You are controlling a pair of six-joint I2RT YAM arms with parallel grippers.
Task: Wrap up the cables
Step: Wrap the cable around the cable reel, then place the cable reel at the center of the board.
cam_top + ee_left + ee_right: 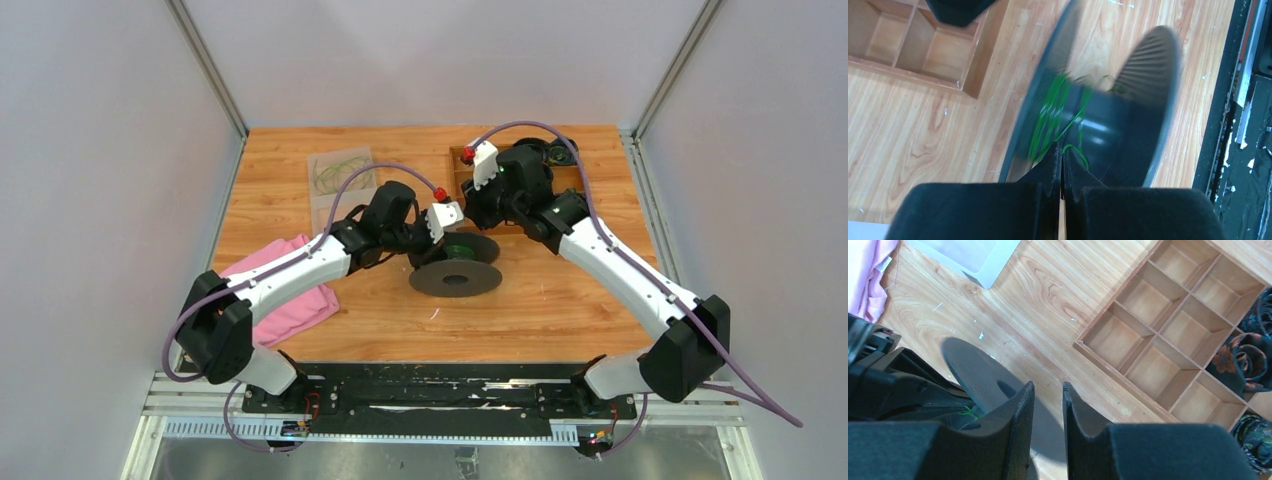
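At the middle of the counter (pixel 560 310), we see the cables (pixel 1050 120) wound green around the hub of the black spool (pixel 440 280). Our left gripper (pixel 1062 148) is clenched at that hub, a strand reaching its tips; our right gripper (pixel 1048 390) hovers nearby, slightly parted, grasping nothing.

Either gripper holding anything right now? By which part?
Left gripper is shut against the spool core, apparently pinching a loose strand of the green cable. Right gripper is slightly open, empty.
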